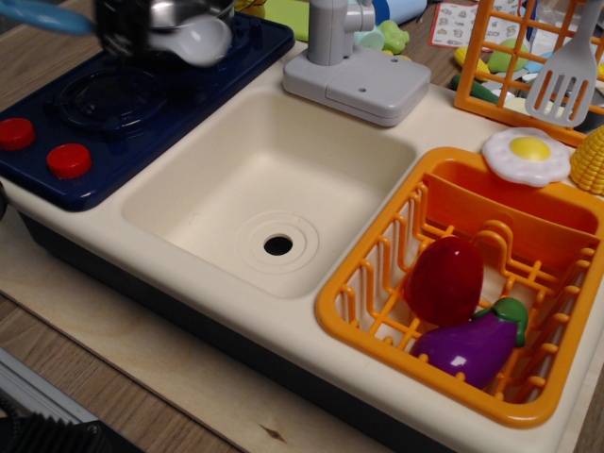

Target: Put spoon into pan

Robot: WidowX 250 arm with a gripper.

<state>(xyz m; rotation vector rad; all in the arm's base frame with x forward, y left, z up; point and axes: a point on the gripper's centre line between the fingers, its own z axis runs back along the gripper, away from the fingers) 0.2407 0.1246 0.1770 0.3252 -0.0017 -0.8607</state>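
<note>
The spoon [196, 40] is held level at the top left, its grey bowl in front of the pan [193, 11] and its light blue handle [38, 15] reaching toward the left edge. My gripper [127, 36] shows only as a dark blurred shape at the top edge, shut on the spoon's neck. The shiny steel pan stands at the back of the blue stove, mostly cut off by the frame and partly hidden by the gripper. The spoon's bowl hangs at the pan's front rim.
The blue stove [113, 104] has two red knobs [68, 160]. The cream sink basin [274, 189] has a drain. A grey faucet [344, 66] stands behind it. An orange rack [377, 283] holds a red pepper and an eggplant. A fried egg, corn and a slotted spatula [564, 80] are at the right.
</note>
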